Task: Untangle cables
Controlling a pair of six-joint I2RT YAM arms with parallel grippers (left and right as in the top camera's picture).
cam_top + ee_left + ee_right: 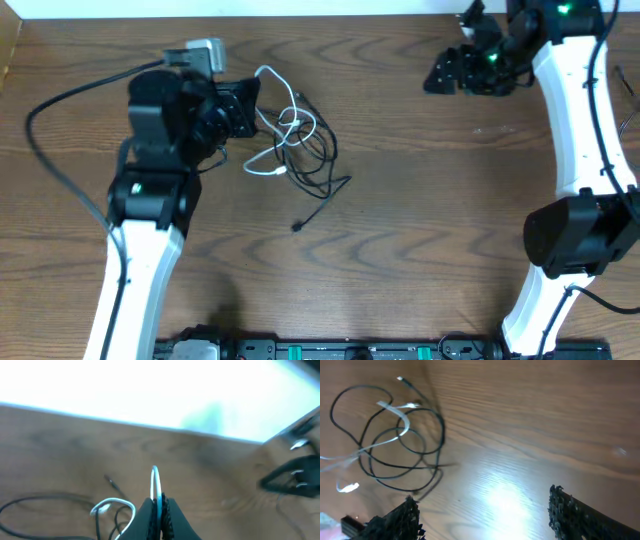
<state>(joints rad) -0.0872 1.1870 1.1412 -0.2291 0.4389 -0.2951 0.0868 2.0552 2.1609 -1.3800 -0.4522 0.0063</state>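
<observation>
From overhead I count two arms on the wooden table [400, 200]. The cables [300, 140] lie in one loose tangle. My left gripper [250, 102] is right at the edge of that tangle, which spreads to its right and back toward the base. I make out one white cable [290, 112] looping through black cable [328, 150], but I cannot tell how many black strands there are. One small black plug [297, 227] trails off on the base side. The left arm's own thick cable [60, 150] arcs well to the left of that gripper, clear of the tangle. My right gripper [440, 75] is far off to the right of the tangle, with only bare wood between them. In the left wrist view, the left gripper [159, 502] has its fingers pressed together on the white cable [154, 477], which rises in a narrow loop just beyond the tips. More white loops and one black strand [30, 500] lie to its left, and a blurred dark shape at the far right looks like the other gripper. In the right wrist view, the right gripper [484, 497] has its fingers wide apart with nothing between them. The black cable [420, 450] and white cable [400, 417] lie ahead and to its left, well apart from both fingers.
</observation>
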